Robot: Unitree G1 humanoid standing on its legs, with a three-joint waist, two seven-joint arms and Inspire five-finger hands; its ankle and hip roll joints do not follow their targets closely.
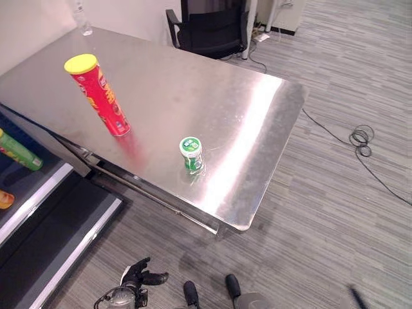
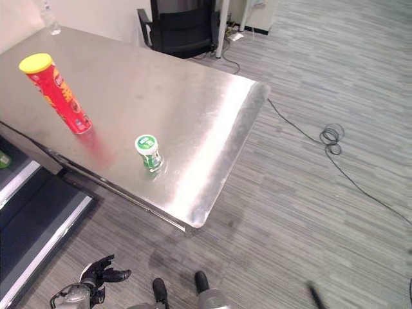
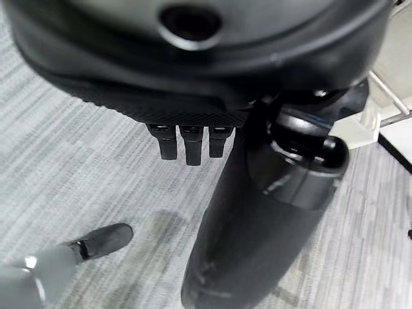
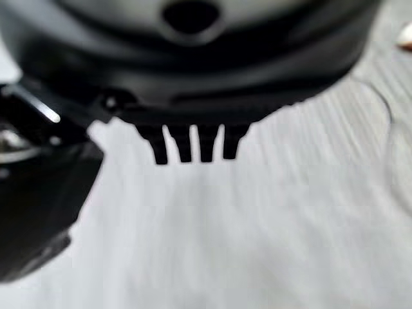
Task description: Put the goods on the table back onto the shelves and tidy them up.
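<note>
- the left hand point(image 1: 140, 275) hangs low over the grey carpet point(image 1: 309, 212), well below the table edge, its fingers point(image 3: 187, 143) spread loosely and holding nothing.
- the right hand point(image 4: 193, 77) shows in its own wrist view, fingers straight and side by side above the floor, touching nothing.
- on the steel table point(image 1: 193, 84) stands a red chip can point(image 1: 98, 95) with a yellow lid, tilted in the view, and nearer the front edge a small green-lidded jar point(image 1: 190, 154), the two well apart.
- the left eye view takes in more of the shelves point(image 1: 38, 193) at the left: a green can point(image 1: 19, 151) standing on an upper level.
- a black chair point(image 1: 209, 29) stands behind the table, and a clear bottle point(image 1: 82, 19) at its far corner.
</note>
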